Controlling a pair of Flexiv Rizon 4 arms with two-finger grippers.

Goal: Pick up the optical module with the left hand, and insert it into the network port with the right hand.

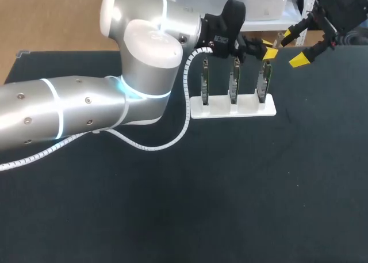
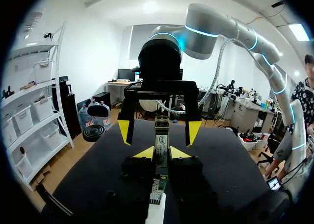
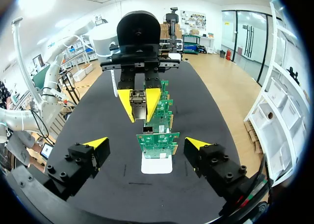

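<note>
Step in hand, as judged: the pick-up is made and the pass to the other arm is pending. Your left gripper (image 3: 139, 104) is pinched on the optical module (image 2: 161, 136), with 1 yellow tip on each side of it. The module appears to project past the tips toward the opposite arm. Your right gripper (image 1: 292, 47) is spread wide and empty, facing the left one. The 2 grippers are near each other but apart. You cannot tell from these views whether the module's free end has reached the line between the right tips.

Location, head view: the white stand (image 1: 233, 109) sits at 1 o'clock from the middle of the table (image 1: 230, 188). It carries 3 green circuit boards (image 1: 234, 82) on edge, side by side. The left gripper holds the module at 1 o'clock from the stand, over the board nearest your right arm. The right gripper is at 2 o'clock from the stand.

Next move, as judged: bring the right tips around the free end and close them squarely on 2 opposite faces. Release the left pinch only after that. Insertion then calls for the module to be lined up with the network port, which I cannot pick out on the boards.

Condition of the module: a slim, silvery, metal-cased bar, seen nearly square end-on from the right wrist. It has a label on 1 long face, the print too small to make out. It looks rigid and smooth, so a shallow pinch may let it twist.
</note>
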